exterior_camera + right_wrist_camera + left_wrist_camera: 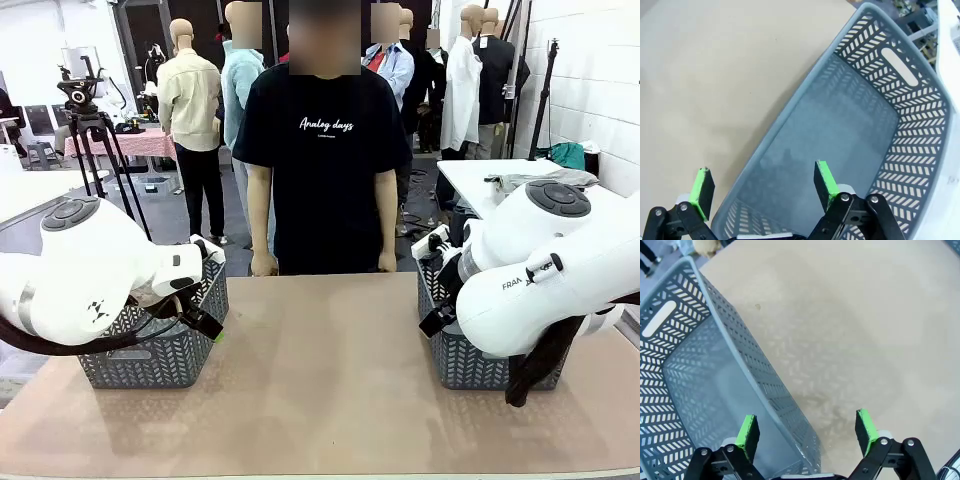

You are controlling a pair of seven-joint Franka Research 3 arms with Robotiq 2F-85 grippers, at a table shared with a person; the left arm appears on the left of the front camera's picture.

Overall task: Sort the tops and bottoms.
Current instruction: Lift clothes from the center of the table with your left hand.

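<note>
My left gripper [806, 432] stands wide open with nothing between its green pads [748, 432]. It straddles a long wall of the left basket [690, 310], one pad above the basket's grey floor and the other above the tan surface [855, 325]. My right gripper [763, 185] is spread just as wide, likewise holding nothing. It straddles a long wall of the right basket [920, 135] the same way, one pad over the surface and one over the basket's floor. From the front I see the two baskets well apart, one towards each end of the surface. A person [322, 170] in black stands at the far edge, arms hanging, hands [263, 264] just beside that edge. Where the tops and bottoms lie I cannot tell.
</note>
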